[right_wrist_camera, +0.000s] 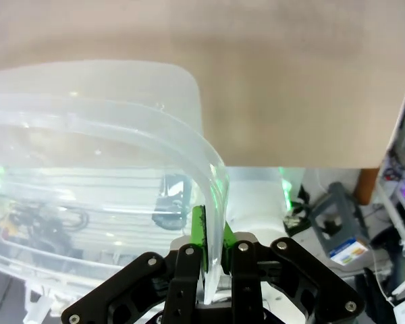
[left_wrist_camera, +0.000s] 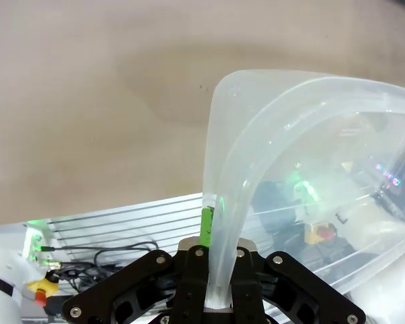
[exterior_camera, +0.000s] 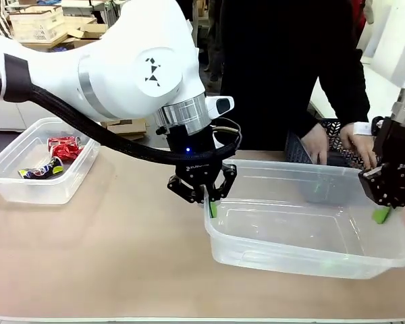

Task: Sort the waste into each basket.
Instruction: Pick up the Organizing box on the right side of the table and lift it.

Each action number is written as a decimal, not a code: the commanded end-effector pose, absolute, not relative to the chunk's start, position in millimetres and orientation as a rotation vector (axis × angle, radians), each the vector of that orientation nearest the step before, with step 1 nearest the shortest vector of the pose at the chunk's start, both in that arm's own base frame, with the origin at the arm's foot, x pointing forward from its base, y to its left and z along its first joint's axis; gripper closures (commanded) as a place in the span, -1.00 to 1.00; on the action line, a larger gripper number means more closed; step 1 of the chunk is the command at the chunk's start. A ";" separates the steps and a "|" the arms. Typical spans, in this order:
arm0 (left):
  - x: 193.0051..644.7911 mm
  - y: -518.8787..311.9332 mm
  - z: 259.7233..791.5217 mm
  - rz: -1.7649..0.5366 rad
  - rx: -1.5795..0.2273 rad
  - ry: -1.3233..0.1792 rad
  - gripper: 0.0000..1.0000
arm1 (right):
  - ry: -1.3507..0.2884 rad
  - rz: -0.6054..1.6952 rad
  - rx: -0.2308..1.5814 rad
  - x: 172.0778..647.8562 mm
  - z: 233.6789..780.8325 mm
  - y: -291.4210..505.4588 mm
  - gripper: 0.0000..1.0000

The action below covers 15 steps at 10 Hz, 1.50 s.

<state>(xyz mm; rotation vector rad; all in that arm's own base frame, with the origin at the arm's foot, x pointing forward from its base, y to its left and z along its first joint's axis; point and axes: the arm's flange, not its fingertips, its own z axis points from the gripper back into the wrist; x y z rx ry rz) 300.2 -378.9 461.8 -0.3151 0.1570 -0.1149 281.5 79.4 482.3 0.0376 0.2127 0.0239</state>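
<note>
Presently: small clear rectangular plastic tub [exterior_camera: 1, 177], far left, holds a crushed red metal can [exterior_camera: 63, 147] and a dark-blue-and-yellow metal can [exterior_camera: 40, 171]. Left gripper [exterior_camera: 211, 202], jaws pinched on the left wall of the large clear rounded-corner plastic tub [exterior_camera: 310, 260]. Right gripper [exterior_camera: 381, 212] clamps its right wall, likely to shift it level. Tub seemingly empty.

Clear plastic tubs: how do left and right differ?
The left clear rectangular plastic tub holds a red can and a dark-blue-and-yellow can; the right clear tub holds none. The right tub's rim is clamped in both arms' jaws; the left tub stands untouched. Both are see-through.
</note>
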 end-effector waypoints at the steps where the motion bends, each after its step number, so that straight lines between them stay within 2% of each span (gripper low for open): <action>1: 314.6 -365.1 474.1 -0.094 -0.292 0.134 0.94 | 0.171 0.124 0.004 307.0 501.7 117.7 0.89; 3: 329.8 -317.0 501.6 0.010 -0.219 0.023 0.94 | 0.125 0.224 0.020 333.0 538.5 164.0 0.89; 6: 354.9 -243.6 518.6 0.132 -0.213 -0.089 0.94 | 0.189 0.290 0.026 381.1 554.1 217.8 0.89; 8: 364.1 -209.4 524.0 0.120 -0.238 -0.154 0.94 | 0.192 0.261 0.154 410.6 563.4 226.8 0.89; 11: 396.4 -180.6 523.1 0.034 -0.260 -0.128 0.94 | 0.236 0.232 0.238 421.9 560.3 230.3 0.89; 13: 430.6 -182.9 518.7 0.018 -0.239 -0.071 0.94 | 0.309 0.212 0.252 415.4 547.9 231.0 0.89; 15: 446.5 -194.5 509.8 0.005 -0.242 0.009 0.94 | 0.397 0.123 0.255 422.4 530.5 223.6 0.89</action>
